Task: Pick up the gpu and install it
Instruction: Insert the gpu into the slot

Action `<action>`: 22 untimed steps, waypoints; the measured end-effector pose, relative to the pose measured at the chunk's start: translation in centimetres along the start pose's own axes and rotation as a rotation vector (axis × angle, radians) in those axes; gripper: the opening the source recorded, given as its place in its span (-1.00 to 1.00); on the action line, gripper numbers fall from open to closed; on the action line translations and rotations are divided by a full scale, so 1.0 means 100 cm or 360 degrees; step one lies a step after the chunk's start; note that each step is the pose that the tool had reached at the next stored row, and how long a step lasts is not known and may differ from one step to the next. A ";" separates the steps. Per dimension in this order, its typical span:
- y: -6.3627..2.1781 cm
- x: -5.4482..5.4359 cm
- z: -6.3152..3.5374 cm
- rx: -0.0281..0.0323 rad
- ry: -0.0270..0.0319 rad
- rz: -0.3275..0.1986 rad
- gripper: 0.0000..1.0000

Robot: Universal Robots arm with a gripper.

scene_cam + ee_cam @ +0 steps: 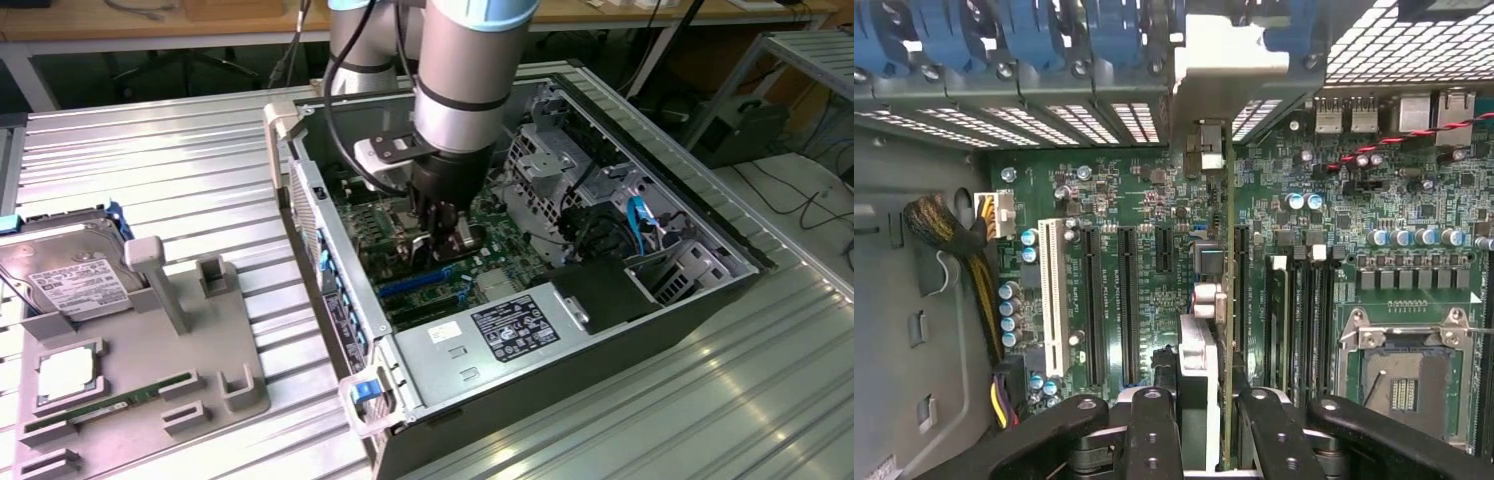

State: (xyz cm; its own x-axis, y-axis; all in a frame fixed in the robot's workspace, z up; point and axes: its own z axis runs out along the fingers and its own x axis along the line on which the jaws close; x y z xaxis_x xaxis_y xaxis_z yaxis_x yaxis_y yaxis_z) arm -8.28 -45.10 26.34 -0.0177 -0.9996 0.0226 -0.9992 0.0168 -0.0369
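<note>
Inside the open computer case (pixel 694 300) my gripper (pixel 445 238) reaches down over the motherboard (pixel 387 225). It is shut on the gpu (pixel 462 242), gripped between the black fingers (pixel 424 215). In the wrist view the gpu (pixel 1229 250) appears edge-on, running from the gripper (pixel 1214 425) up to its silver bracket (pixel 1219 60) at the case's rear wall. The card stands upright above the row of black expansion slots (pixel 1129 300), close to the board. Whether its edge sits in a slot is hidden.
A grey fixture tray (pixel 200 370) at the exterior view's left holds a hard drive (pixel 74 280), a processor chip (pixel 64 372) and a green memory stick (pixel 107 408). In the case are the power supply (pixel 514 330), drive cages (pixel 561 160), a white slot (pixel 1052 300) and the CPU socket (pixel 1399 375).
</note>
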 end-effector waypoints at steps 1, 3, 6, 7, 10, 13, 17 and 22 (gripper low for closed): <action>0.0001 0.000 0.0013 0.00001 -0.00002 -0.0001 -0.44; 0.0001 0.000 0.0028 0.00010 -0.00002 -0.0005 -0.44; 0.0003 0.000 0.0042 0.00016 -0.00003 -0.0010 -0.44; 0.0002 0.001 0.0047 0.00017 -0.00006 -0.0010 -0.44; 0.0007 0.003 0.0054 0.00017 -0.00015 -0.0009 -0.44; 0.0026 0.003 0.0061 0.00018 -0.00023 -0.0010 -0.44; 0.0039 0.003 0.0073 0.00016 -0.00024 -0.0010 -0.44; 0.0054 0.003 0.0081 0.00017 -0.00028 -0.0010 -0.44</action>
State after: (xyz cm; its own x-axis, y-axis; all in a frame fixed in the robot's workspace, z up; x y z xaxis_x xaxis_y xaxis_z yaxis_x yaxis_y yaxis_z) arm -8.80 -45.40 25.52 -0.0111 -0.9997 0.0211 -0.9992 0.0103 -0.0378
